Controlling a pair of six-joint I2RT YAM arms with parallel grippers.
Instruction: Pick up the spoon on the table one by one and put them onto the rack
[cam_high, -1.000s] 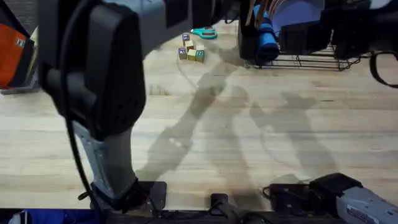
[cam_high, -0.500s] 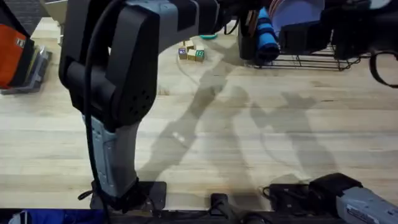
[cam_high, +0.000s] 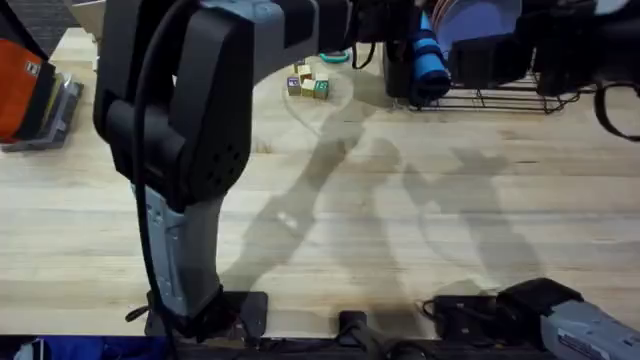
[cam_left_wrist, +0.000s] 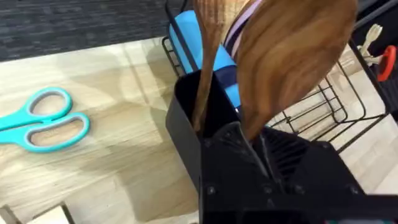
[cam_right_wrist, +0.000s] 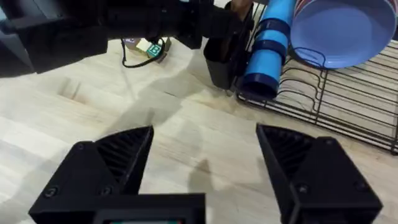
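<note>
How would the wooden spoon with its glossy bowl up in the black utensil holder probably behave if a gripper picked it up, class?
The wooden spoon looks solid, so it is probably stiff and would not flex. Its glossy bowl may be slippery between fingers. It leans on a slim handle in the utensil holder, so a nudge would likely swing it rather than tip the holder.

- The middle of the table lies bare across the centre of the overhead frame; I could pass there freely.
- My left arm stands tall over the left half, blocking that side.
- Top centre: blocks and scissors sit close beside the rack.
- The holder already has spoons crowding its opening.
- Upper left: an orange item at the table edge.
</note>
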